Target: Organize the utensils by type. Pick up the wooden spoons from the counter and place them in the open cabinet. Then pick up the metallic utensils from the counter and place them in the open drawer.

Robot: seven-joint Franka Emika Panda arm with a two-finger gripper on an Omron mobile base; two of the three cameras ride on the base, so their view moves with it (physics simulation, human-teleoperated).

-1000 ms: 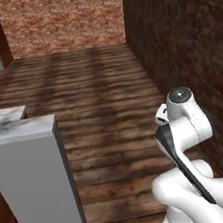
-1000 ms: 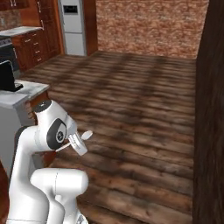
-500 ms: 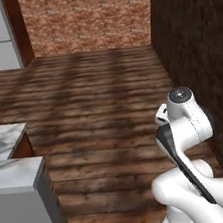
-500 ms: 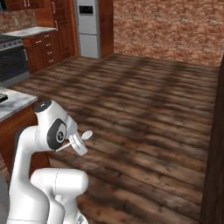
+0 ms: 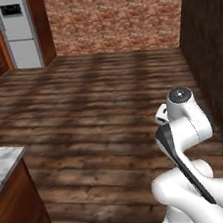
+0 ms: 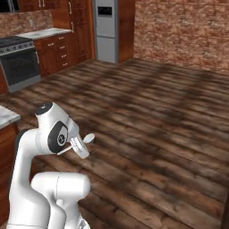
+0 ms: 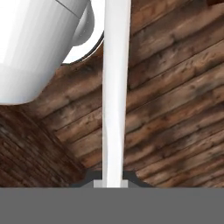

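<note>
My gripper (image 6: 78, 147) is shut on a slim pale metallic spoon (image 6: 88, 138), one of the metallic utensils, and is held close to the folded arm over the wooden floor. In the hand view the spoon's pale handle (image 7: 115, 87) runs straight up from between the dark fingertips of the gripper (image 7: 114, 181). A corner of the white marble counter (image 5: 3, 165) on its reddish-brown base shows at the lower left, and again at the left edge of the right base view, counter (image 6: 6, 117). The wooden spoons, the open cabinet and the open drawer are out of view.
A steel fridge (image 5: 18, 34) stands at the back left, fridge (image 6: 107, 31). A stove (image 6: 20, 62) sits among wooden cabinets. A dark wall (image 5: 211, 58) runs along the right. Brick wall (image 5: 114, 14) at the back; wide plank floor ahead.
The whole picture has shifted: the base has turned, so the counter slid off to the left and the fridge moved further right. The arm's pose and its grip on the spoon are unchanged.
</note>
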